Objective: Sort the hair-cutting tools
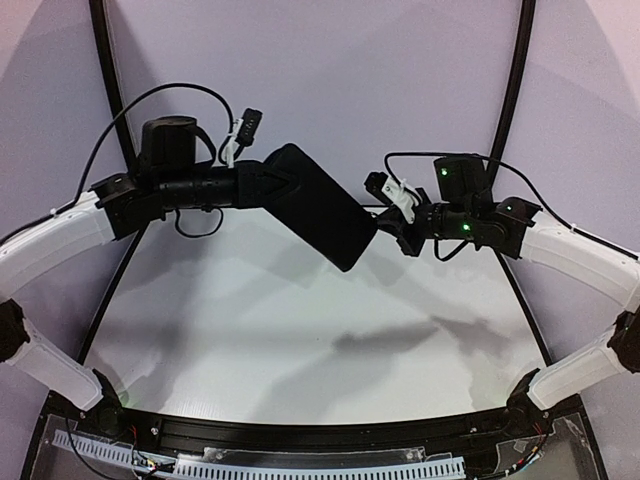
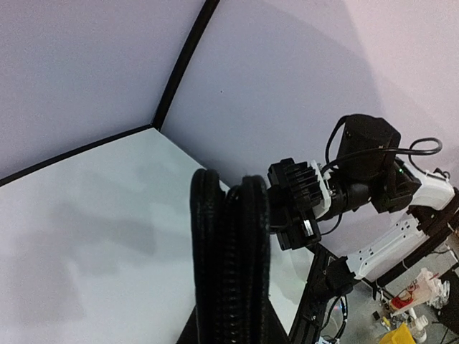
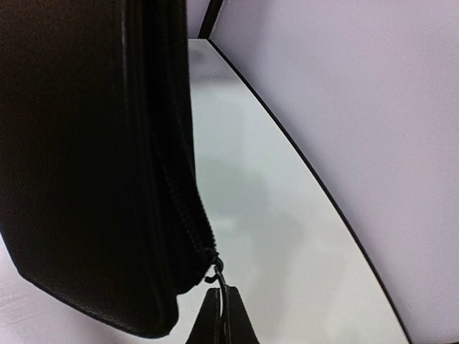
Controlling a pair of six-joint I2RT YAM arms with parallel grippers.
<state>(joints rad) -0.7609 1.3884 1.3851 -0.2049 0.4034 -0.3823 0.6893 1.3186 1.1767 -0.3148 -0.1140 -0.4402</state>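
Zip case hung above the table, clamped in the left claw; right claw pinched its zipper pull.

White glossy table, thin black strip down its left and right edges, black rail across its near edge, soft grey shadows over its middle

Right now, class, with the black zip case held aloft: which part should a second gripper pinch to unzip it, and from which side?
The zipper pull at the zip case's free corner, approached from the end opposite the left gripper. It juts past the edge, thin enough to pinch; the right gripper is shut on it.
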